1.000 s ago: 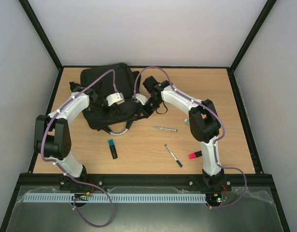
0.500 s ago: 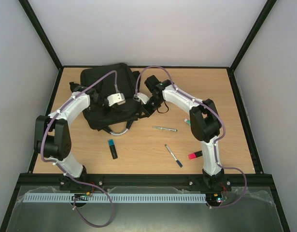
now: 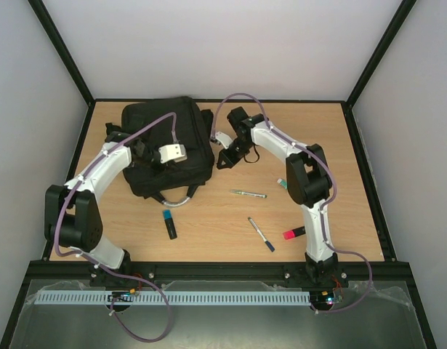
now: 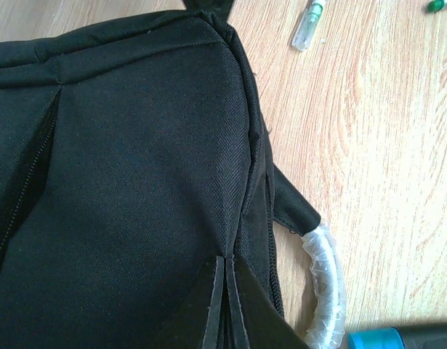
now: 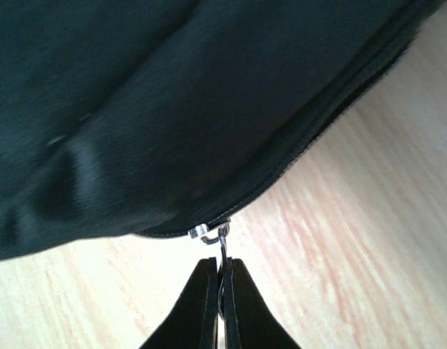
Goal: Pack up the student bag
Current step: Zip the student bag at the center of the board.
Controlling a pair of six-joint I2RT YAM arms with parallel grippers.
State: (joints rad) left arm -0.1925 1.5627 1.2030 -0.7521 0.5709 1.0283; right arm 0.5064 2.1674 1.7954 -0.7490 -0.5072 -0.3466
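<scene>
One student bag [image 3: 190, 127], two pens [image 3: 248, 194] and three markers [image 3: 169, 224].

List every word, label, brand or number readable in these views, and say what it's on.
No text can be read anywhere.
bag: plain black fabric, no label showing.
zip pull: bare metal, no marking.
green pen, blue-capped marker, pink highlighter: any print too small to read.

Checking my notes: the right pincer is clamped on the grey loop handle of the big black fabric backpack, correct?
No. The right pincer is clamped on the small metal zipper pull of the big black fabric backpack; the right wrist view shows it.
</scene>
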